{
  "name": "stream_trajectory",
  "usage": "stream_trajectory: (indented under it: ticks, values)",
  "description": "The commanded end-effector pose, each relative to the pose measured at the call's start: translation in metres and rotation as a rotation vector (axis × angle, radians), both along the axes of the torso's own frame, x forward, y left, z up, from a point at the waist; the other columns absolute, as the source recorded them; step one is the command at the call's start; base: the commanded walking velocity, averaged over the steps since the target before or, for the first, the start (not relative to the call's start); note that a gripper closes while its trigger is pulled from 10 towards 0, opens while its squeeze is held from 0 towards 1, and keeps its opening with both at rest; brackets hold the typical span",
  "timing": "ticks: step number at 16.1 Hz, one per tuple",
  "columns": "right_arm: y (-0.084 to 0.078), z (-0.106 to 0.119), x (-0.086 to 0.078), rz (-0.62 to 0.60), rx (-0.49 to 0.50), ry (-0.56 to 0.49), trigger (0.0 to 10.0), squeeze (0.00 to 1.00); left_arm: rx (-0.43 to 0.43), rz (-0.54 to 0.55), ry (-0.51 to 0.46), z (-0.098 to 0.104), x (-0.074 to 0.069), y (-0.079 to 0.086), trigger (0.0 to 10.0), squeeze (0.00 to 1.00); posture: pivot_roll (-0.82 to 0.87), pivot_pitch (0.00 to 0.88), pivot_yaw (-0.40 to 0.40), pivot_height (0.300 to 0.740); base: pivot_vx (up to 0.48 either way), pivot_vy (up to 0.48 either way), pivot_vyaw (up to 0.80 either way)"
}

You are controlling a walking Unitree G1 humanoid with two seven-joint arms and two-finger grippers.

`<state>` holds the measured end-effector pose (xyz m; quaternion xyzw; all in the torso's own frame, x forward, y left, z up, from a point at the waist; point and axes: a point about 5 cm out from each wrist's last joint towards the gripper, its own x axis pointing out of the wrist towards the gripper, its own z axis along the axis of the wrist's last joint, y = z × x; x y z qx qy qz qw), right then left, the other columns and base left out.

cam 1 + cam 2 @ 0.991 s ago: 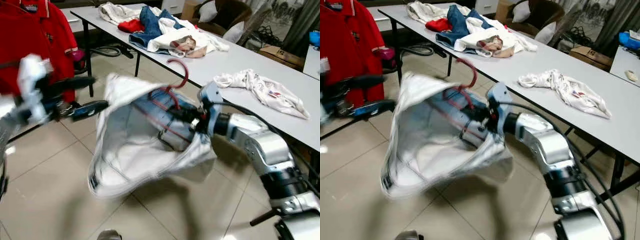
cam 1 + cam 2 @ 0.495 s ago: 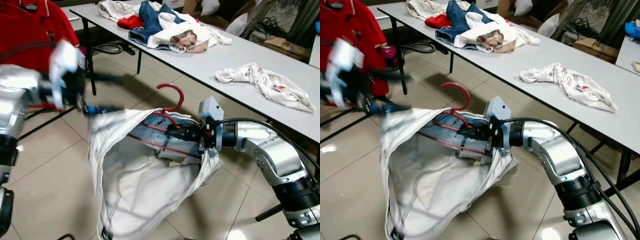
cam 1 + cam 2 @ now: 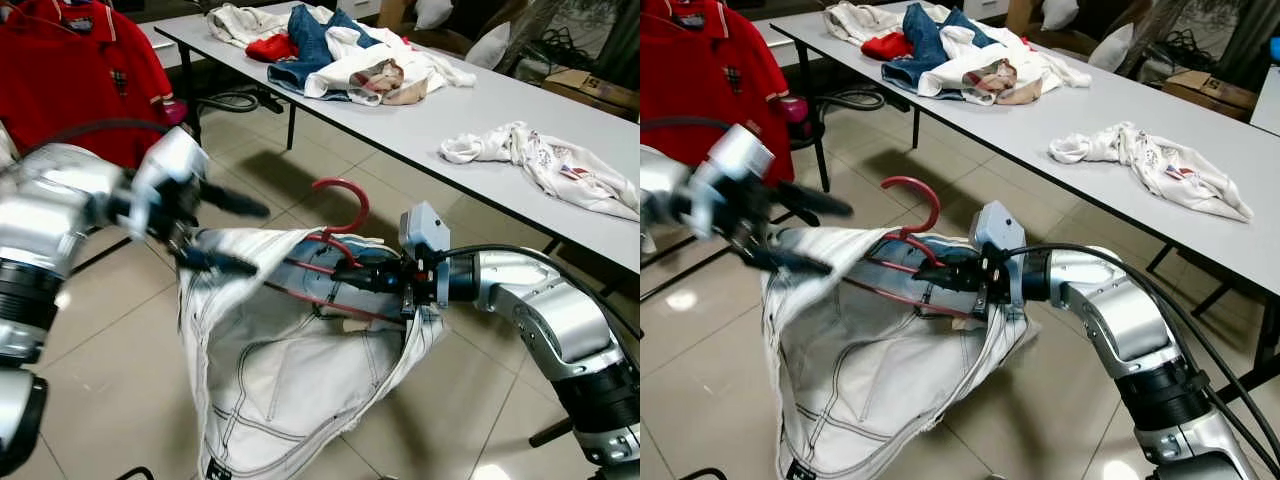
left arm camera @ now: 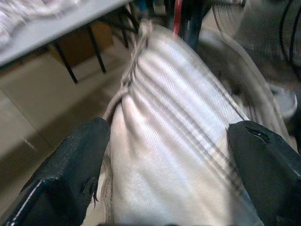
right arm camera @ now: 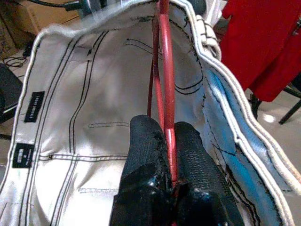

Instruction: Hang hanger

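A: Which step?

B: Carrying. The right tool (image 5: pixel 169 141) is clamped on the red hanger (image 3: pixel 340 215) inside the white jeans (image 3: pixel 290 380), mid-air over the floor.

A: Left tool (image 3: pixel 215 235)?

B: Spread wide beside the waistband (blurred). Next: hook it onto a rail, probably near the red shirt (image 3: pixel 85 75).

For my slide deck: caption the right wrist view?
Right end effector pinching thin red wire hanger inside white denim garment.

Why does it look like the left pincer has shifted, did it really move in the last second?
Yes. The left pincer has swung inward from near the red shirt to the white garment, its fingers now straddling the cloth's edge.
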<state>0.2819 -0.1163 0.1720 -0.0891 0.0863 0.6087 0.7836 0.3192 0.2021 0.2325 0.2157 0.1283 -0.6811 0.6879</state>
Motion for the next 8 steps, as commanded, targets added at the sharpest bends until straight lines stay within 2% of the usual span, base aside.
stream_trajectory:
  ticks: [1,3,6,7,8]
  values:
    - [0.003,0.007,-0.006,0.037,0.018,-0.025,10.0,0.00,0.057,-0.008,-0.043,-0.005,0.005,-0.005,10.0,0.00,-0.02,0.000,-0.014,0.740,0.000,0.000,0.00]
    - [0.006,0.007,-0.010,0.058,0.018,-0.027,10.0,0.00,0.070,0.000,-0.074,-0.003,0.011,-0.008,10.0,0.00,-0.02,0.000,0.000,0.740,0.000,0.000,0.00]
    - [0.009,0.006,-0.014,0.079,0.016,-0.023,10.0,0.00,0.062,-0.024,-0.055,-0.001,0.014,-0.013,10.0,0.00,-0.02,0.000,0.017,0.740,0.000,0.000,0.00]
    - [0.010,0.005,-0.016,0.080,0.012,-0.021,10.0,0.00,0.051,-0.045,-0.052,0.000,0.015,-0.016,4.8,0.00,-0.02,0.000,0.027,0.740,0.000,0.000,0.00]
    - [0.010,0.003,-0.016,0.078,0.004,-0.019,10.0,0.00,0.058,-0.059,-0.036,-0.001,0.014,-0.017,0.0,0.00,-0.02,0.000,0.030,0.740,0.000,0.000,0.00]
